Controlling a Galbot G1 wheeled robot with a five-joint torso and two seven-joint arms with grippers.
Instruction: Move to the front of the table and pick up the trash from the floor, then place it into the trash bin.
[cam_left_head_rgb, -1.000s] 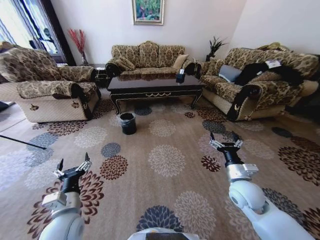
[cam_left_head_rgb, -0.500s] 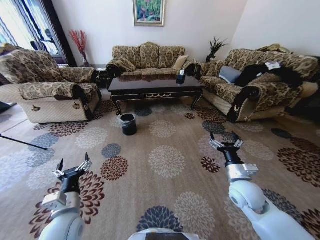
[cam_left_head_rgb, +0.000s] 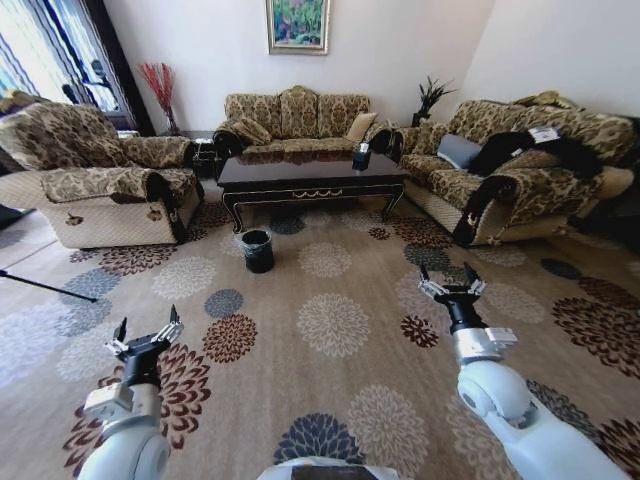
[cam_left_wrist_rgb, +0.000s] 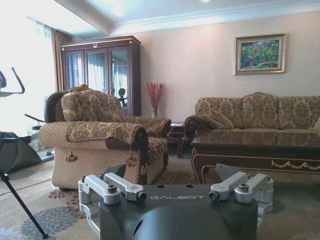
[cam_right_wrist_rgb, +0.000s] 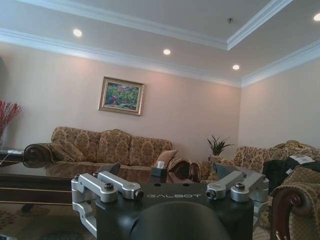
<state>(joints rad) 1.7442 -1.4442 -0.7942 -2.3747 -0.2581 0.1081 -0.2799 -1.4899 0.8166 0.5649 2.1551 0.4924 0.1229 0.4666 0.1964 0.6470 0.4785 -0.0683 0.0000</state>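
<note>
Ahead, a sitting room: carpet, sofas, table and bin, with both arms raised low in front.

Underfoot the floor (cam_left_head_rgb: 330, 330) spreads as flowered tan carpet to the sofas (cam_left_head_rgb: 295, 112) at 12, 10 and 2 o'clock. At 12 o'clock stands the table (cam_left_head_rgb: 310, 172), dark and glossy, a tissue box (cam_left_head_rgb: 361, 154) on its right end. Just before its left front leg, at 11 o'clock, sits the trash bin (cam_left_head_rgb: 257, 249), upright on the carpet. Nearest, the left gripper (cam_left_head_rgb: 145, 335) hangs at 8 o'clock and the right gripper (cam_left_head_rgb: 452, 282) at 4 o'clock, each with fingers spread and holding nothing.
</note>
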